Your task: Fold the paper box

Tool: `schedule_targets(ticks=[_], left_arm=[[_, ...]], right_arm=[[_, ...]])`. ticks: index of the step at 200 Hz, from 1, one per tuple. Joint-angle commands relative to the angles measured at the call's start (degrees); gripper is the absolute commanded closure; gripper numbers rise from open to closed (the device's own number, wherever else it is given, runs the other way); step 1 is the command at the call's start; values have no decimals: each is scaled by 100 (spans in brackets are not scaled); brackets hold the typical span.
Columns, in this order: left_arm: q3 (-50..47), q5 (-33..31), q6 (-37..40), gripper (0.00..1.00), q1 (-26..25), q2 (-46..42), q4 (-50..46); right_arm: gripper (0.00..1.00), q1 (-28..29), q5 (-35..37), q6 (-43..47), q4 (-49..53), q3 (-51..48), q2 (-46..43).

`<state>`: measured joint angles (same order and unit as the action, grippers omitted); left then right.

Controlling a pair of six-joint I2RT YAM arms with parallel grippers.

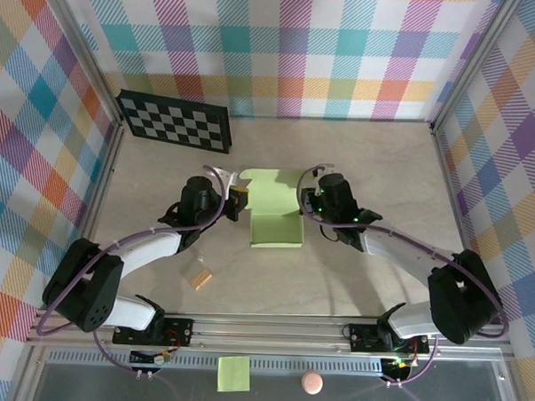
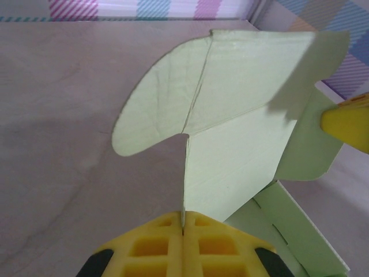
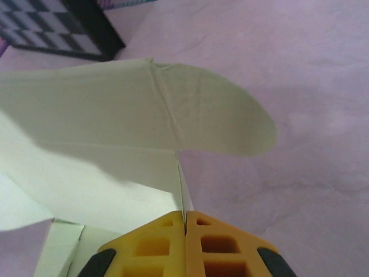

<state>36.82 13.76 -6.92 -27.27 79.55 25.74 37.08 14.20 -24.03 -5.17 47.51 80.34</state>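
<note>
The paper box [image 1: 276, 208] is pale lime-green card, partly folded, in the middle of the table between the two arms. My left gripper [image 1: 240, 199] is shut on its left side wall; in the left wrist view the yellow pads [image 2: 155, 245] pinch the card's edge [image 2: 230, 167], with a rounded flap [image 2: 158, 109] spreading to the left. My right gripper [image 1: 308, 202] is shut on the right side wall; in the right wrist view the paper box wall [image 3: 104, 173] rises from between the pads [image 3: 219, 248] and a rounded flap [image 3: 219, 118] spreads right.
A black-and-white checkerboard [image 1: 174, 121] leans at the back left. A small tan block [image 1: 199, 277] lies near the left arm. A yellow-green sticky note [image 1: 233, 374] and a pink ball [image 1: 312, 383] sit in front of the rail. Plaid walls enclose the table.
</note>
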Motion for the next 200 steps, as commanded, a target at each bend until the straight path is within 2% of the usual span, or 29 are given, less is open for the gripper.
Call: schedule_targets(ticks=[1, 48, 117, 151, 200], left_arm=[[308, -68, -249, 97, -173, 283, 306], [861, -187, -87, 88, -200, 865, 176], [1471, -172, 412, 86, -198, 1598, 6], [1662, -234, 583, 76, -192, 1902, 200], [1751, -280, 698, 76, -156, 2041, 77]], right_arm=[[100, 309, 925, -536, -77, 375, 279], [100, 379, 1179, -591, -826, 602, 849], [100, 387, 1366, -451, -1249, 997, 1471], [100, 387, 1413, -163, -1814, 1023, 1750], [100, 388, 1523, -57, -2202, 847, 1965]])
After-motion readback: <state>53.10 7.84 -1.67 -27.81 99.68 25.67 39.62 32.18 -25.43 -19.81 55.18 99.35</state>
